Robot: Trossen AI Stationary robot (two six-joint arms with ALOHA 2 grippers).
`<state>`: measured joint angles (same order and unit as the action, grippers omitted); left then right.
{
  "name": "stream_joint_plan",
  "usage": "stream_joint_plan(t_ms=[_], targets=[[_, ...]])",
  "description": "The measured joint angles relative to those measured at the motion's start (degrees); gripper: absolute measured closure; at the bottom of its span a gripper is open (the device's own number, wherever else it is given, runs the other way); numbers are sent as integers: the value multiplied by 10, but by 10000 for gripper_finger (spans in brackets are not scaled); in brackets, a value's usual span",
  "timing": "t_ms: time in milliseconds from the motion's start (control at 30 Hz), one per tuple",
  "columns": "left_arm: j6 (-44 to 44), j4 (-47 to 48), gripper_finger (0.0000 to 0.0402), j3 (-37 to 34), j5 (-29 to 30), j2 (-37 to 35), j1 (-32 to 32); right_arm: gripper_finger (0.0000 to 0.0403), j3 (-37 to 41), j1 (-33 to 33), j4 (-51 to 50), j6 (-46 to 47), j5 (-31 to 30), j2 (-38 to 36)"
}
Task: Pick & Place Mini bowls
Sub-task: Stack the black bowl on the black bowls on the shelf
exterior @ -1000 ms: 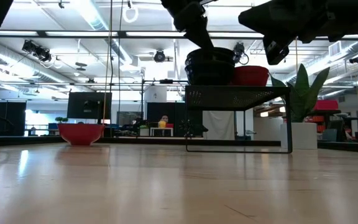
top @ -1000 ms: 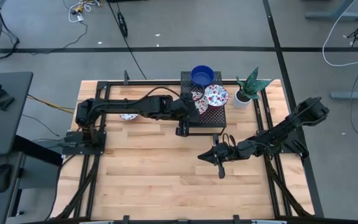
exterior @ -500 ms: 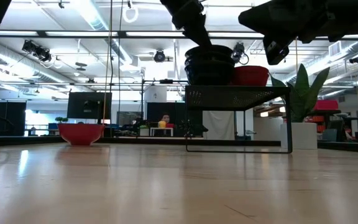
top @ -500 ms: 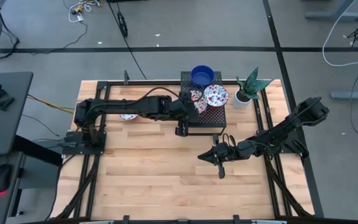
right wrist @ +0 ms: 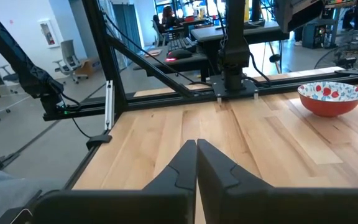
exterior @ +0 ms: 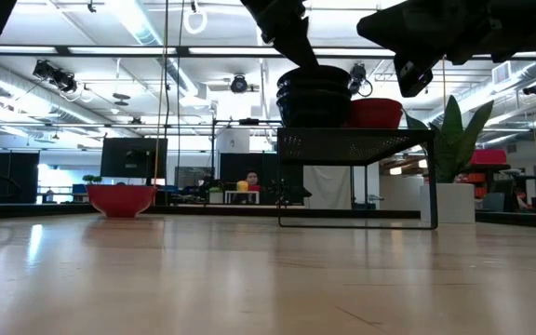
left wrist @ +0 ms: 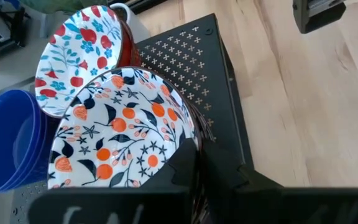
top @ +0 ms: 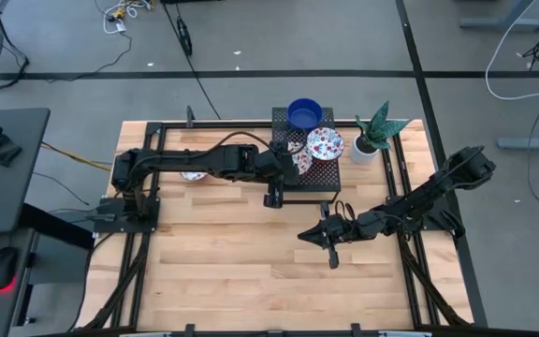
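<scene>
Left gripper (left wrist: 194,163) grips the rim of a floral bowl (left wrist: 120,134) on the black rack (left wrist: 207,74). Right gripper (top: 330,236) hangs over bare table (top: 223,243), jaws together.

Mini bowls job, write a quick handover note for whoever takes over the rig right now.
Left gripper: shut on the rim of the orange-flowered bowl on the black mesh rack.
Right gripper: shut, empty, waiting above bare table.
Also on the rack: blue bowls, nested, and a red-flowered bowl.
Done: one red-patterned bowl sits on the table, under the left arm in the high view.
Left: move the gripped bowl, then the others.
</scene>
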<state>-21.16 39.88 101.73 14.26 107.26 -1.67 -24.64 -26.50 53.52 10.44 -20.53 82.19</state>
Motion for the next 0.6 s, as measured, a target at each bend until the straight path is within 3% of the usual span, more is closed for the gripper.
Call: stream_joint_plan(t_ms=[333,600], targets=[[0,0,370,0,1,0,-2,388,0,0,0,0,0,0],[0,-1,330,0,-1,0,-10,388,0,0,0,0,0,0]])
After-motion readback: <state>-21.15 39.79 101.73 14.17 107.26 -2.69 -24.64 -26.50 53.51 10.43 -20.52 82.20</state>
